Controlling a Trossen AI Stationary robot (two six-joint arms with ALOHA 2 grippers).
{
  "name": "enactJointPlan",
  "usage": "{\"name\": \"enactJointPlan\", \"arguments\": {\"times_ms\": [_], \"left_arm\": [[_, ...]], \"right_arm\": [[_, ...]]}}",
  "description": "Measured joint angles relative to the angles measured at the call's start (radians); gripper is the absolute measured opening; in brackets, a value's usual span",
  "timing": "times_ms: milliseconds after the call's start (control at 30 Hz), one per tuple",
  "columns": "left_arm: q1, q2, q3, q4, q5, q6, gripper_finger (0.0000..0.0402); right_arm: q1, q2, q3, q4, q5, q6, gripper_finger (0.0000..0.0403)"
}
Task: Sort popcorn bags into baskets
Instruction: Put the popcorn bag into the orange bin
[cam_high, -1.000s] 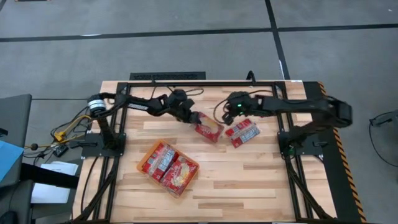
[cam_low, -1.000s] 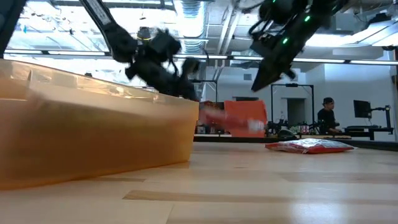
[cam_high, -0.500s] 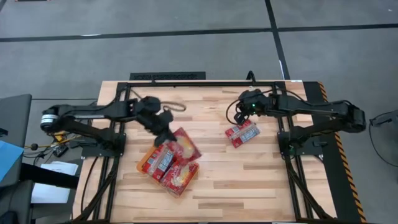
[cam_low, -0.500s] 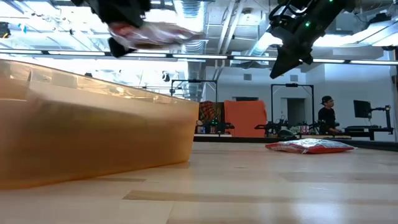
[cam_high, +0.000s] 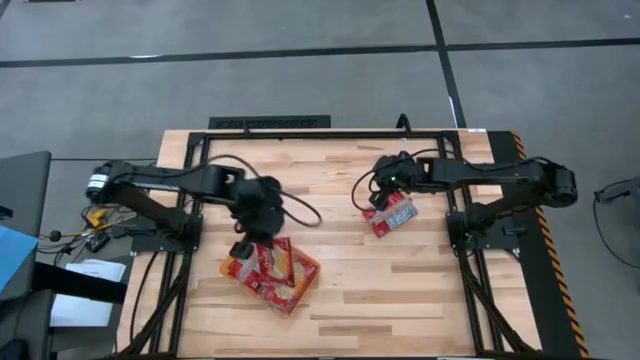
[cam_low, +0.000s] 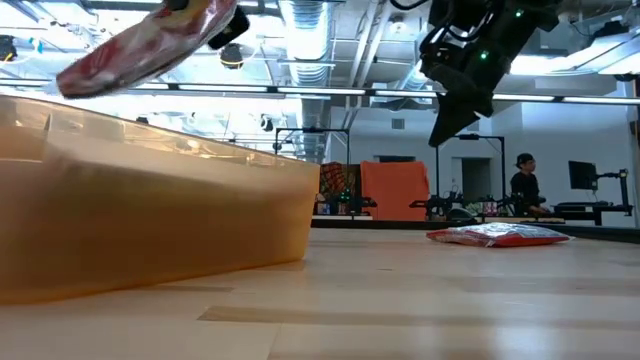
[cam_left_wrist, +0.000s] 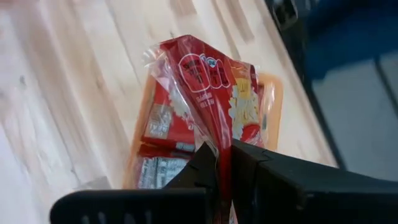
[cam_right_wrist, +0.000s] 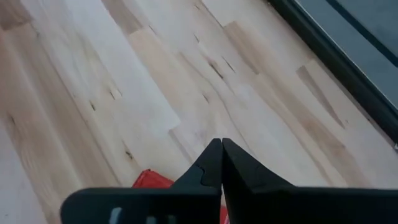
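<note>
My left gripper hovers over the orange bin and is shut on a red popcorn bag. In the low view that bag floats tilted above the bin's wall. In the left wrist view, other red packets lie flat inside the bin. A second popcorn bag lies flat on the table toward the right. My right gripper is shut and raised above that bag's left end, touching nothing. In the low view it stays well above the bag. My left gripper pinches the popcorn bag between its two fingers at one edge. The fingers come from above, slanting down. The bag is lifted clear and tilted, reaching out past the fingertips over the bin, with its far sealed end free.
Bare wooden table lies between the bin and the right-hand bag, and along the near edge. A black frame rail runs along the far edge. Beyond the table in the low view, a person sits far off in the room.
My left gripper has carried its popcorn bag from the table's middle toward the left and near side, raising it clear of the table until it hangs over the orange bin. My right gripper has stayed shut and shifted only slightly above the bag on the right.
</note>
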Motion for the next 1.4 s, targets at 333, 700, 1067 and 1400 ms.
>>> {"name": "enactJointPlan", "arguments": {"times_ms": [333,700,1067,1400], "left_arm": [[-0.057,0.339,0.283,-0.269,-0.020,0.286,0.0003],[-0.069,0.404,0.294,-0.228,0.056,0.261,0.0005],[-0.109,0.404,0.275,-0.185,0.053,0.204,0.0050],[-0.115,0.404,0.274,-0.158,0.015,0.151,0.0110]], "right_arm": [[0.005,-0.007,0.001,-0.025,0.000,0.000,0.0030],[0.005,-0.004,0.001,-0.101,0.000,0.000,0.0027],[0.004,-0.004,0.001,-0.114,0.001,0.000,0.0035],[0.004,-0.004,0.001,-0.137,0.001,0.000,0.0026]]}}
